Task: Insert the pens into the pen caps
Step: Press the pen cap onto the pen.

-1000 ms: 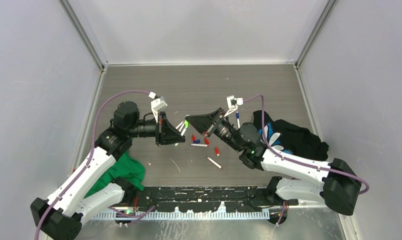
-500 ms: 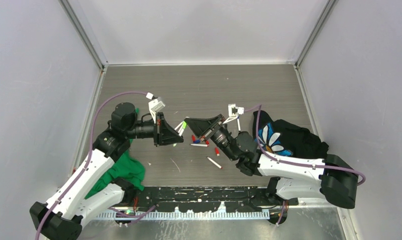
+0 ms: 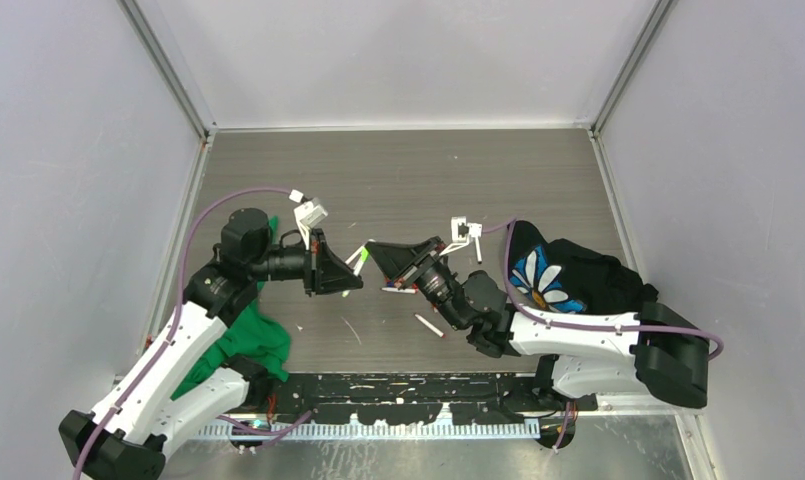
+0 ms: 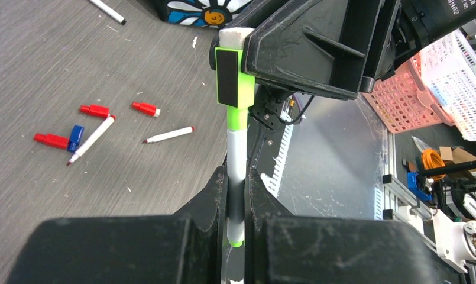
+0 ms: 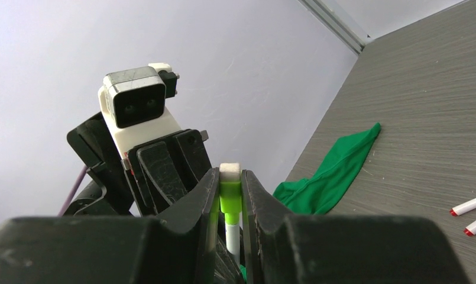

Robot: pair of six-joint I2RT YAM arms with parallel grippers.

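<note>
- The left gripper (image 4: 236, 180) clamped the pen (image 4: 236, 148); the right gripper (image 5: 229, 177) clamped the lime cap (image 4: 235, 89).
- Off-axis pushing could have jammed them or dropped one onto the table (image 3: 398, 170).

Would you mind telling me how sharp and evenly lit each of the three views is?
Top external view: even, soft light, all sharp. Left wrist view: the left claw is a dark blur up close, while the lime cap and the table are crisp. Right wrist view: the right claw is blurred too, the wall bright.
</note>
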